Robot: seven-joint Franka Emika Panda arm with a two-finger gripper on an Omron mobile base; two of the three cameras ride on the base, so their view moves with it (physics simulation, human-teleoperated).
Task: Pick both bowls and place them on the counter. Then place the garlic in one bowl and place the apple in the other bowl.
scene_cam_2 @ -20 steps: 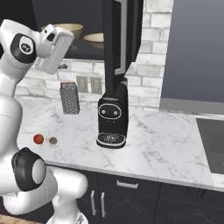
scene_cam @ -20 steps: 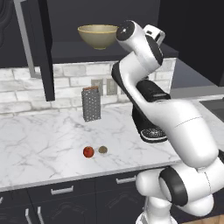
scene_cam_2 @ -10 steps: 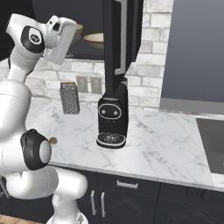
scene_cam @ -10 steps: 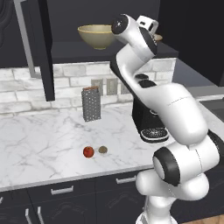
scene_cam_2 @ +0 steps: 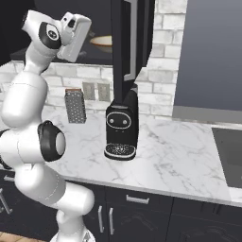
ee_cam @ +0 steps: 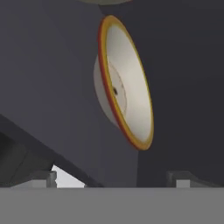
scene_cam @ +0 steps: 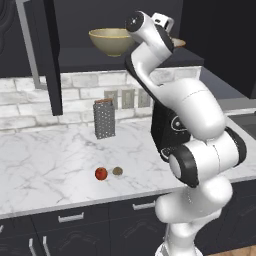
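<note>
Hand view: the shallow tan ceramic bowl with a pale inside [ee_cam: 131,87] looks rigid, smooth and breakable, best pinched across its thin rim by the gripper [ee_cam: 114,177], whose jaws stand spread wide and empty.

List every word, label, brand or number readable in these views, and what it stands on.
None can be read.
Coffee machine: pale round marks on its front, no letters legible.
Grater, deep bowl, shallow bowl, apple, garlic: no text.

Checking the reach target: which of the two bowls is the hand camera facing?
The shallow, wide tan bowl with a pale inside, ahead of the open fingers; not the deep olive-tan bowl.
</note>
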